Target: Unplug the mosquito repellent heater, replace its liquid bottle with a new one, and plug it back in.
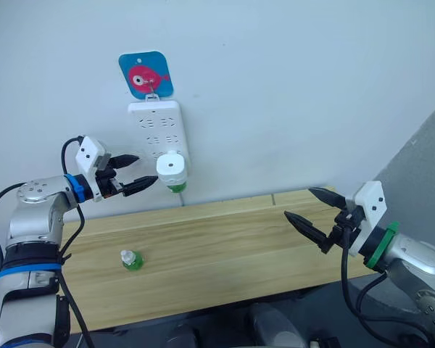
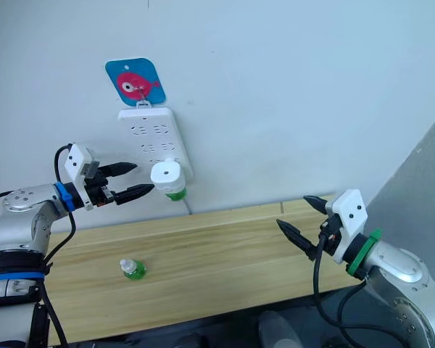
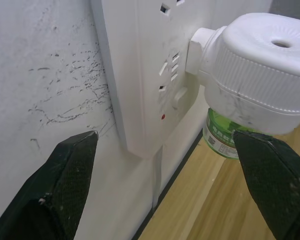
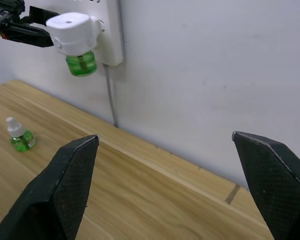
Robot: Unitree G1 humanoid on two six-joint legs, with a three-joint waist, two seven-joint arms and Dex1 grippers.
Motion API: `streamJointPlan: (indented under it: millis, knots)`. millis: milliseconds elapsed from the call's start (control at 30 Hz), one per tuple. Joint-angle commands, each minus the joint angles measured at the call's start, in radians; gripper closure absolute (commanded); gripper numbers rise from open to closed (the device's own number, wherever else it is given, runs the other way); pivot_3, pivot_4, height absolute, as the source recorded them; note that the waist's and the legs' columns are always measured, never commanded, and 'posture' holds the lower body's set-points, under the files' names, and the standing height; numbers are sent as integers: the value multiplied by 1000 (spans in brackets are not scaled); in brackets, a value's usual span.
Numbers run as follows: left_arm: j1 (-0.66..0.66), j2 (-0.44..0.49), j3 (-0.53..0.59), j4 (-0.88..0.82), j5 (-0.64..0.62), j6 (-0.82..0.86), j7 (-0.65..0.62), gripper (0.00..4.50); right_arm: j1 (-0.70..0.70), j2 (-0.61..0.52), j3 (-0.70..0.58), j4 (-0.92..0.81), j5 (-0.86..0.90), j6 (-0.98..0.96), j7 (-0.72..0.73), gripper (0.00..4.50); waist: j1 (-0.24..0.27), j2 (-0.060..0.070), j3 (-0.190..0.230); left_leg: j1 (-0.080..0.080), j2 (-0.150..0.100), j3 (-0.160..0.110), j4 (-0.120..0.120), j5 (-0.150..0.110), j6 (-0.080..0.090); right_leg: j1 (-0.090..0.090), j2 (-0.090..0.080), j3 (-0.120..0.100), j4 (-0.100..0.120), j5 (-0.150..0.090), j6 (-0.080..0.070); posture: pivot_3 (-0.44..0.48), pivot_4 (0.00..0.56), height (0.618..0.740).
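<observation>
Pale wall (image 1: 297, 80) behind a light wooden tabletop (image 1: 225, 246); contents as follows.

Item 1: mosquito repellent heater (image 1: 171, 169). White rounded unit, round vent hole on its face, plugged into the lower right of the white power strip (image 1: 156, 130) that hangs on the wall. Green liquid bottle (image 1: 175, 187) fitted underneath, clear of the tabletop.

Item 2: power strip. Upright, hung from a hook on a blue plaque with a pink fish (image 1: 146, 74); cord drops down the wall behind the table.

Item 3: spare bottle (image 1: 131, 259). Small, green, white-capped, standing on the tabletop below and to the robot's left of the heater, well apart from both arms.

Item 4: left gripper (image 1: 133, 173). Fingers spread wide, holding nothing, tips just beside the heater on its left, level with its body.

Item 5: right gripper (image 1: 319, 213). Fingers wide apart, empty, hovering over the right end of the table, well apart from the heater.

Step in hand, as judged: approach to unplug; heater not yet grasped. Next move calls for the left fingers to straddle the white body, close firmly, then pull straight out from the socket face without twisting, since the strip hangs loose from its hook.
</observation>
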Motion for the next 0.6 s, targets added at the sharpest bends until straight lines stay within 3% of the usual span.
streamJointPlan:
  millis: [33,600]
  knots:
    - [-38,-2,4,7,2,-11,-4,0,3,6,-5,-21,-20,-42,5,38,-3,0,0,0,0,0,0,0,0,0,0,0,0,0,0,-276,94,740]
    - [-198,-41,-37,137,18,16,-87,0,24,10,-19,-55,-11,-35,-24,38,-27,0,0,-1,0,-1,2,0,0,0,0,0,1,1,1,-320,98,740]
